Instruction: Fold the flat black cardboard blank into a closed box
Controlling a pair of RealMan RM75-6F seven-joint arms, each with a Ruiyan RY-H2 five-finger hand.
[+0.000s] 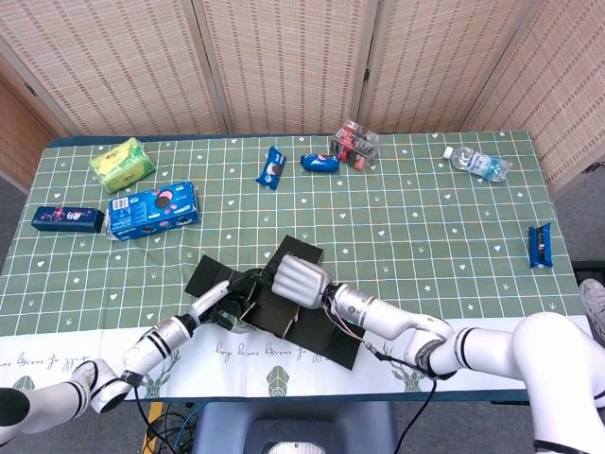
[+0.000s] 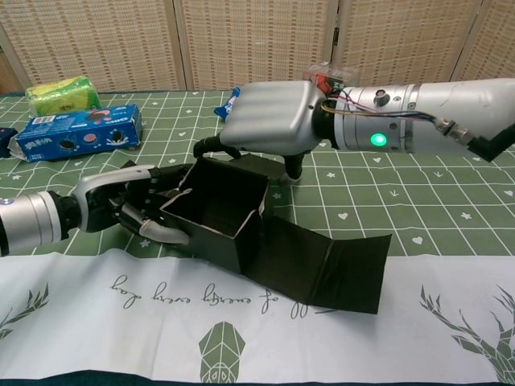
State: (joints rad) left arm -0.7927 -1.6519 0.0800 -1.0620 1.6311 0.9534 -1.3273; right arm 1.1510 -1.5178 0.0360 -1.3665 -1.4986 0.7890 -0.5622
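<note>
Chest view: two boxes [image 2: 217, 219], two hands.

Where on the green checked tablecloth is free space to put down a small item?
The broad stretch between the clear plastic bottle, the small dark blue packet and the right hand is bare. It is crowded around the black cardboard box, where the left hand also works, and near the blue cookie box.
</note>
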